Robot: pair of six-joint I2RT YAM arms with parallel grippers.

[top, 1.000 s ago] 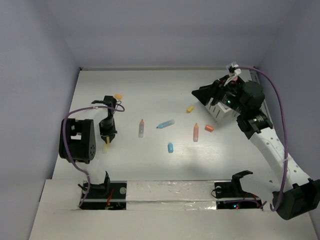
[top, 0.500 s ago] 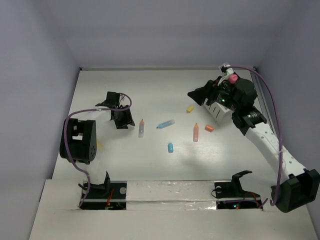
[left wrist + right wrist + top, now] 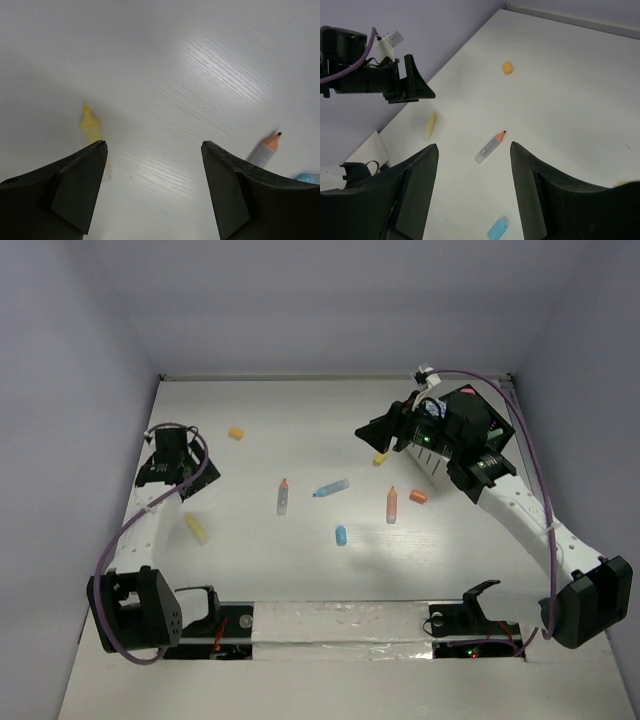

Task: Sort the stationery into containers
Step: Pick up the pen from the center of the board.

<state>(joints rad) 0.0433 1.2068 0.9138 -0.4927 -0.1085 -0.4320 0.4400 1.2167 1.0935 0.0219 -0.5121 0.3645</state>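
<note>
Nearest the arm bases, a blue capsule (image 3: 341, 535) and a yellow marker (image 3: 195, 529) lie on the table (image 3: 300, 570), well apart. Beyond them are an orange pen (image 3: 392, 504) with an orange capsule (image 3: 418, 497) just beside it, a white pen (image 3: 283, 496) and a blue pen (image 3: 331, 487). The left gripper (image 3: 154, 145) hangs by the left wall, past the yellow marker, its jaws apart with nothing between them. On the right, the organizer (image 3: 428, 462) is mostly hidden under the right arm, with a yellow capsule (image 3: 380, 457) near it. The right gripper (image 3: 472, 146) hangs there, its jaws apart and empty. Farthest, an orange piece (image 3: 237, 433) lies alone.
</note>
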